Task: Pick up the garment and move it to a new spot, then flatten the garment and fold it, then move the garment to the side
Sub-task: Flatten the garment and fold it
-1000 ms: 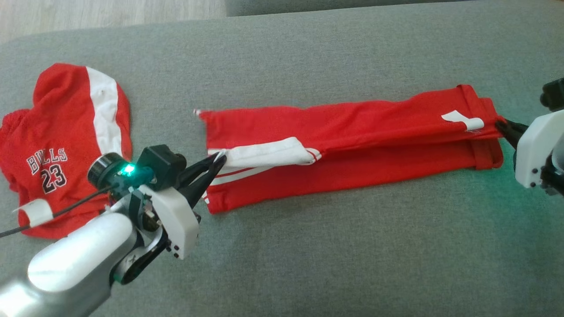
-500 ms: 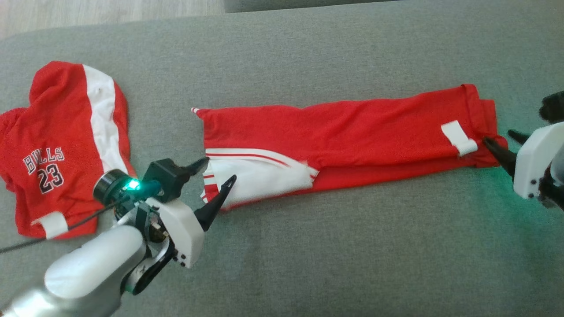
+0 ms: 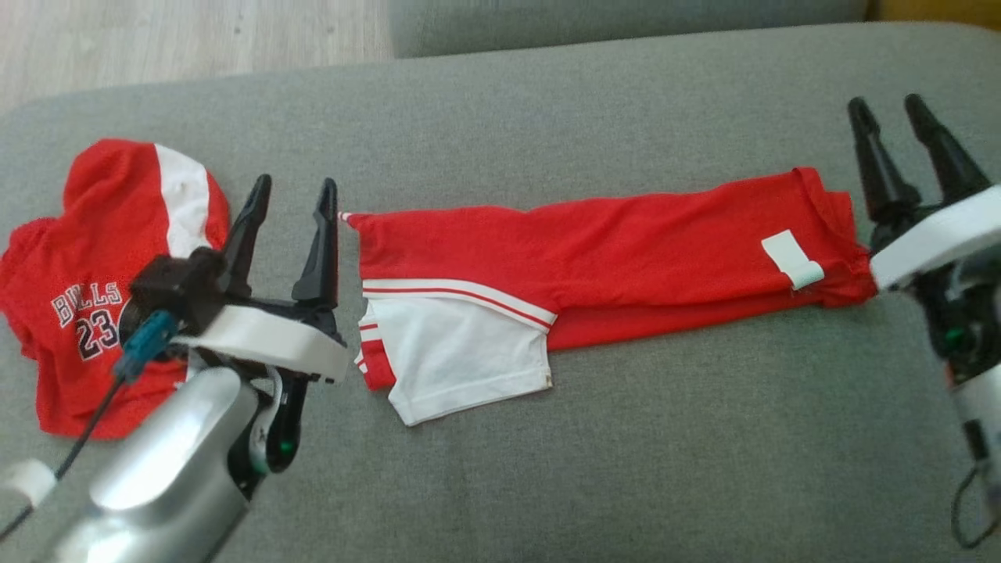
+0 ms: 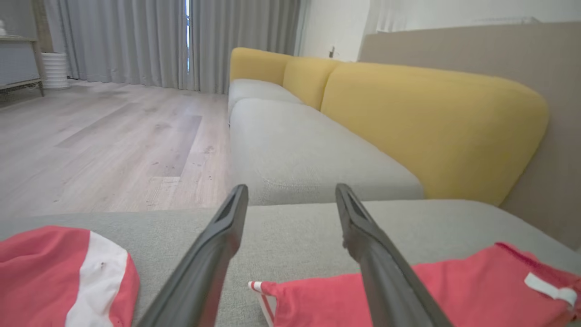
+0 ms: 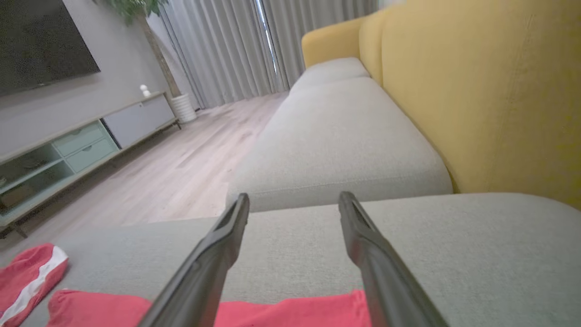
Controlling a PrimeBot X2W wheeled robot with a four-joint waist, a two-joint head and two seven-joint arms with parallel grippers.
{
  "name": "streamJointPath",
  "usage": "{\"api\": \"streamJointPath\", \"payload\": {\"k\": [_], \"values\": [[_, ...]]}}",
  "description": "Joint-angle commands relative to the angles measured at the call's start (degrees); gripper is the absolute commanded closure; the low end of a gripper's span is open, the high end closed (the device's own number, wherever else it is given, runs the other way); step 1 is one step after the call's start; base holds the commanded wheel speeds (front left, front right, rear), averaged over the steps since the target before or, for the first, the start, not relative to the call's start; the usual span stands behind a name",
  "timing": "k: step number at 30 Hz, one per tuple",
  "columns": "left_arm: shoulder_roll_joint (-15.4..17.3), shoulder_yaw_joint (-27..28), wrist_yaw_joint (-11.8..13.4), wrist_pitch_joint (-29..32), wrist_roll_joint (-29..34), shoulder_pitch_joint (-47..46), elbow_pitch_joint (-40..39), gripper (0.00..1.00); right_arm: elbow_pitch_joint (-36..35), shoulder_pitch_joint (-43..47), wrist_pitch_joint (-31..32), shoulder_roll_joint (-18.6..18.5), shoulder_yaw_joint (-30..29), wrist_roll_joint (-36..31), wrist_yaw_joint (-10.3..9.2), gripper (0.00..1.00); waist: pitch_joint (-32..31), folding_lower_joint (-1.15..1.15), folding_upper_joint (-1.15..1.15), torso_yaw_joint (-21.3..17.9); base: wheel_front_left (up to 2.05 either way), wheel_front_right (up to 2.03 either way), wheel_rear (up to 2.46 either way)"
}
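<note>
left tool [image 3: 295, 184] and right tool [image 3: 885, 104] open (nothing held), flanking red pants [image 3: 610, 250] flat on grey sofa cushion [image 3: 626, 453]

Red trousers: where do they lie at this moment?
In the head view the red trousers lie stretched across the middle of the grey cushion, between the left gripper and the right gripper; the Bulls jersey lies further left.
</note>
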Motion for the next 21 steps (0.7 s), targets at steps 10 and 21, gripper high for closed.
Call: {"api": "streamJointPath", "payload": {"k": [10, 21], "values": [[-8.1, 16.9, -1.9, -0.7, 13.4, 12.9, -6.2, 0.00, -8.4, 10.5, -9.5, 10.8, -6.9, -15.7, 0.39, 0.00, -2.7, 0.00, 0.00, 0.1, 0.00, 0.00, 0.00], [-17.0, 23.7, -9.4, -0.7, 23.0, 22.3, -3.2, 0.00, -9.2, 18.4, -11.5, 19.8, -11.3, -24.3, 0.39, 0.00, -2.5, 0.00, 0.00, 1.0, 0.00, 0.00, 0.00]]}}
